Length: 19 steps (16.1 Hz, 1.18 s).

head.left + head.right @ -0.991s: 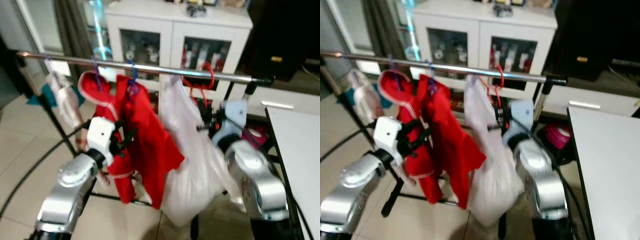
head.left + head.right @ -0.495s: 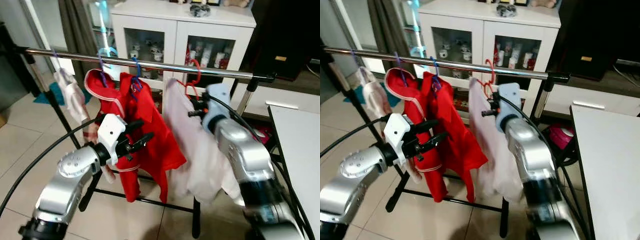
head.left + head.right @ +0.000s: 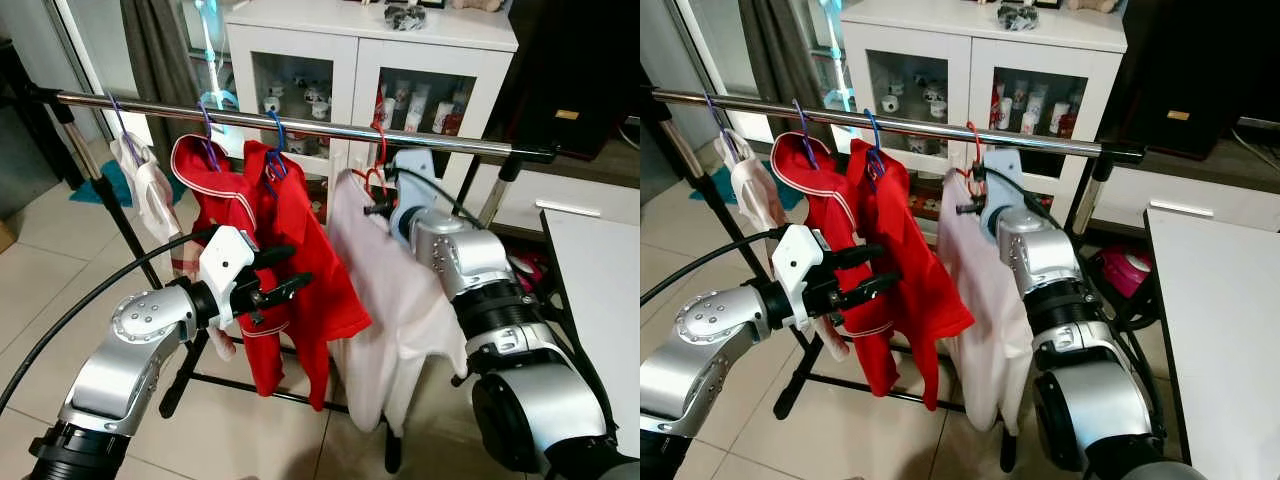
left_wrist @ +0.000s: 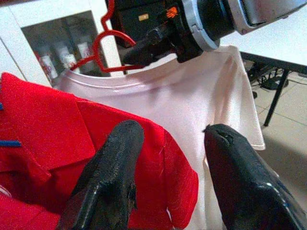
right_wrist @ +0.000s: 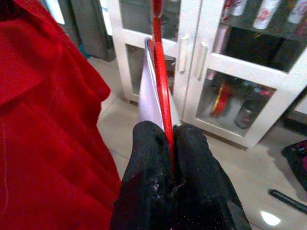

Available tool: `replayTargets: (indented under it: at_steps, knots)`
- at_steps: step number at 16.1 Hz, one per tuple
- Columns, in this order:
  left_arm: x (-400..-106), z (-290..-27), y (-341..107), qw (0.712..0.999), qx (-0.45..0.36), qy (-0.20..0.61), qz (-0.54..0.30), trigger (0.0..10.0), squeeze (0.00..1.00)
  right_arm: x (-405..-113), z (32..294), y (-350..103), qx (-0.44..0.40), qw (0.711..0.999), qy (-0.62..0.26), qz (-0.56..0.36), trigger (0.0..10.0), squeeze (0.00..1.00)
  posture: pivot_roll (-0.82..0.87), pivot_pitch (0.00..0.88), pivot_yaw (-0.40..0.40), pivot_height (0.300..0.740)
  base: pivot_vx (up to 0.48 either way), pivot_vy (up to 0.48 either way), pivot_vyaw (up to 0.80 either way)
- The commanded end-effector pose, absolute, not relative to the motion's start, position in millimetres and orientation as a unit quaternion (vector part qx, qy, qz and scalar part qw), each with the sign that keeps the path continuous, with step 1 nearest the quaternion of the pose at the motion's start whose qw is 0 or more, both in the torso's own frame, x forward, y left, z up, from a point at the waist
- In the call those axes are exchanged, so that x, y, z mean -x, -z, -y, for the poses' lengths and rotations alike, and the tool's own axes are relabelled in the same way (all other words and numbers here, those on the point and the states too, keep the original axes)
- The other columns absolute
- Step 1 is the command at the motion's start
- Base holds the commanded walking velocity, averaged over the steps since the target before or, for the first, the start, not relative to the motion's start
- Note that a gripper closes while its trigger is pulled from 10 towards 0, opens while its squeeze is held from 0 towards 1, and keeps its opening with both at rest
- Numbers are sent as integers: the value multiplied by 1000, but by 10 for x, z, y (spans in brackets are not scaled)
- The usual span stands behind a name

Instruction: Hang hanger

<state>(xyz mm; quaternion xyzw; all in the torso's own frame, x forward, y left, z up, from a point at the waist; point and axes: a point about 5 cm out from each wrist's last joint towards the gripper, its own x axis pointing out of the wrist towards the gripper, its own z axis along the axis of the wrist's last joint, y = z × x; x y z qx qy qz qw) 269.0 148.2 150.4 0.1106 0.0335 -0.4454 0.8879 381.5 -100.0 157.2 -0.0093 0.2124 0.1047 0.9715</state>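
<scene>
A red hanger (image 3: 377, 172) carries a white shirt (image 3: 392, 290); its hook (image 3: 973, 137) sits at the metal rail (image 3: 450, 148) and looks laid over it. My right gripper (image 3: 377, 200) is just under the rail, shut on the hanger's neck, as the right wrist view shows (image 5: 169, 143). My left gripper (image 3: 282, 277) is open, its fingers (image 4: 112, 177) spread in front of the red shirts (image 3: 300, 250) that hang on blue hangers (image 3: 270, 160) left of the white shirt.
A small white garment (image 3: 150, 195) hangs at the rail's left end. A white glass-door cabinet (image 3: 345, 45) stands behind the rack. A white table (image 3: 600, 270) is at the right. The rack's black foot bar (image 3: 260, 388) runs along the tiled floor.
The view has shifted. My right gripper has carried the hanger left along the rail, closer to the red shirts, and the white shirt hangs straighter. My left gripper stays by the red shirts.
</scene>
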Motion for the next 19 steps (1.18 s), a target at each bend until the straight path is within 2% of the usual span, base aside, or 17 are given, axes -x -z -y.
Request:
replayTargets:
  at_steps: [1,3,4,5,9,13,14,15,19]
  knots:
    - [-2698,-1483,-1513,885,-113,451,-36,10000,0,-3796,990,-1483,12,963,-109,-248,10000,0,-55,0,2,740,0,0,0]
    - [-2694,-1488,-1510,885,-114,451,-38,10000,0,-3777,992,-1427,13,960,-110,-257,10000,0,-58,0,6,740,0,0,0]
    - [-2691,-1490,-1508,884,-114,451,-38,10000,0,-3779,1006,-1417,9,961,-110,-255,10000,267,-59,0,8,740,0,0,0]
    - [-2690,-1493,-1506,885,-113,451,-39,10000,0,-3796,1025,-1435,5,963,-108,-247,10000,1000,-62,0,11,740,0,0,0]
    - [-2663,-1576,-1477,889,-116,440,-49,10000,0,-3859,1123,-1658,-2,972,-115,-204,10000,1000,-71,0,19,740,0,0,0]
    - [-2605,-1674,-1420,889,-126,434,-70,10000,0,-3878,1172,-1755,23,964,-160,-211,10000,988,-73,0,14,740,0,0,0]
    - [-2584,-1698,-1390,888,-131,434,-79,10000,0,-3882,1173,-1774,29,962,-169,-213,10000,318,-75,0,14,740,0,0,0]
    - [-2565,-1727,-1358,887,-134,433,-87,10000,0,-3897,1179,-1804,32,962,-170,-210,10000,0,-76,0,13,740,0,0,0]
    - [-2509,-1768,-1286,884,-144,433,-104,10000,0,-3941,1193,-1886,37,962,-173,-207,10000,0,-75,0,4,740,0,0,0]
